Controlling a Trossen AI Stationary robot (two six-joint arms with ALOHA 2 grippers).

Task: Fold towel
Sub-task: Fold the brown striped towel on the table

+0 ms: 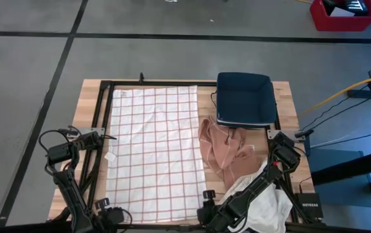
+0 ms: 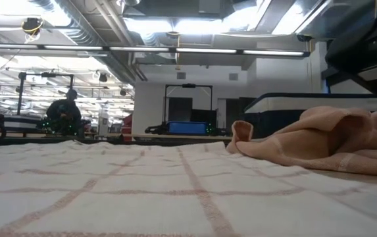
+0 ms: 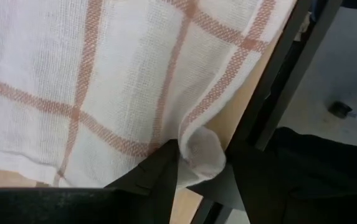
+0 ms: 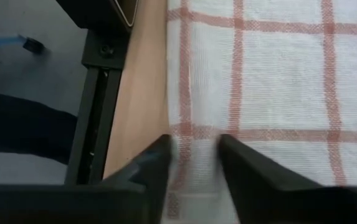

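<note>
A white towel with red checks (image 1: 156, 149) lies spread flat on the wooden table (image 1: 289, 110); it fills the foreground of the low view as the towel (image 2: 142, 191). My left gripper (image 1: 109, 217) is at the towel's near left corner and is part open around it. My right gripper (image 1: 208, 206) is at the near right corner, with its fingers on either side of a strip of the towel's right edge. Neither gripper shows in the low view. My left gripper (image 3: 203, 168) has a curled-up fold at the towel's near left corner (image 3: 200, 149) between its two fingers, coming from above and pointing down. The rest of the towel lies flat on the table. My right gripper (image 4: 194, 162) has a strip of the towel at its right edge, by the near right corner (image 4: 194, 146), between its two fingers. They slant down at it from the near side. The cloth lies flat on the table, not lifted.
A dark blue bin (image 1: 245, 98) stands at the far right of the table. A crumpled pink cloth (image 1: 224, 145) lies just right of the towel, and a white cloth (image 1: 266, 204) lies under my right arm. A black frame (image 1: 101, 116) runs along the towel's left and far sides.
</note>
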